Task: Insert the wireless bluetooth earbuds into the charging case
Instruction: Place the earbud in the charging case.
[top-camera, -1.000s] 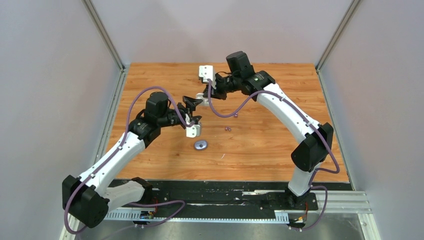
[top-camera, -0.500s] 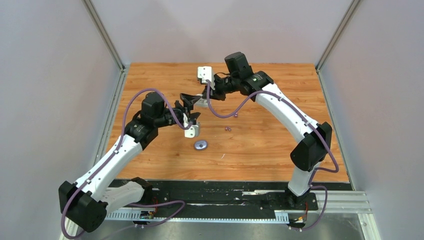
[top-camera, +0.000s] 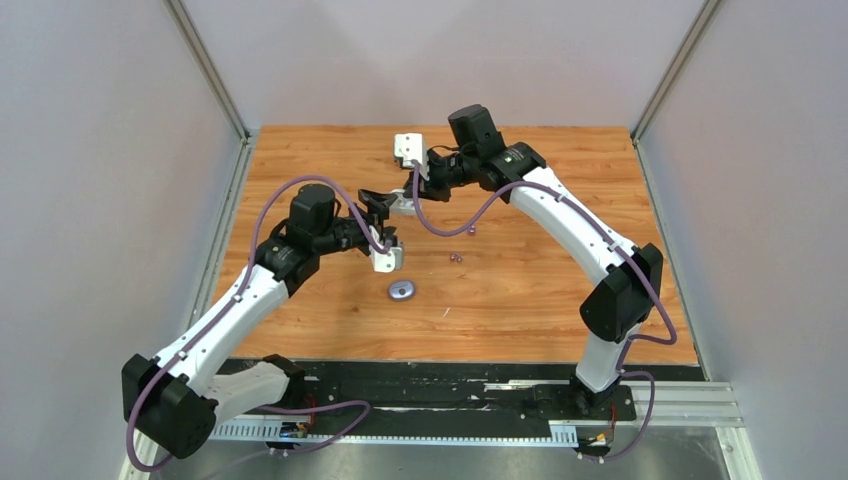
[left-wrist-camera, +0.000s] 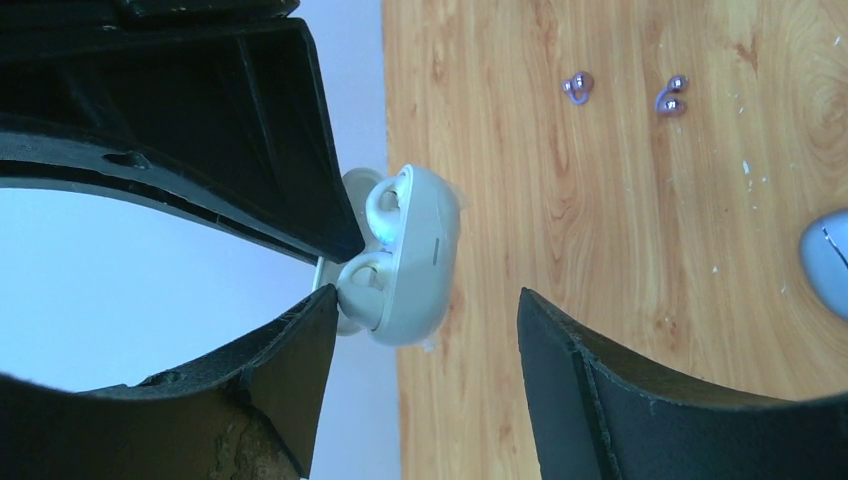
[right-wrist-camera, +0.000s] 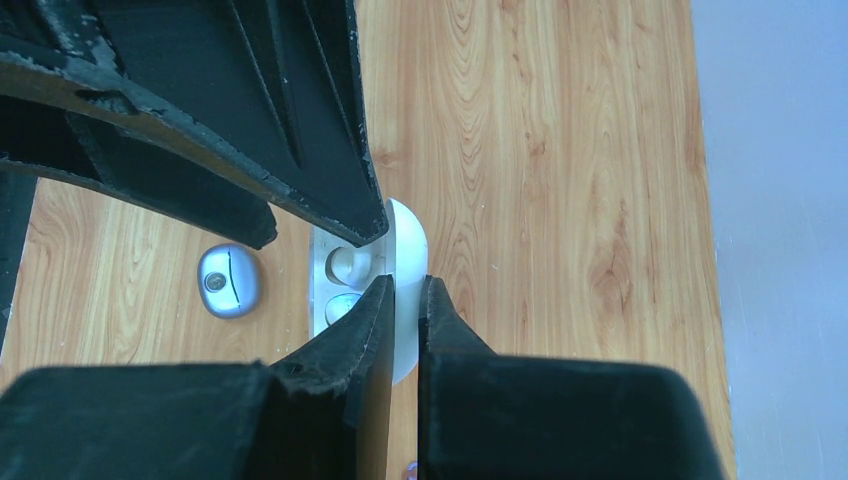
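Two white earbuds (left-wrist-camera: 388, 200) are seen seated in the open white case (left-wrist-camera: 425, 250), which is pinched by its lid in the right gripper (right-wrist-camera: 405, 290) over mid-table. Two purple earbuds (left-wrist-camera: 577, 87) are found loose on the table (top-camera: 520, 290), apart from the purple case (top-camera: 401, 290). The left gripper (left-wrist-camera: 428, 305) is held spread beside the white case, grasping nothing. The task is judged about half done.
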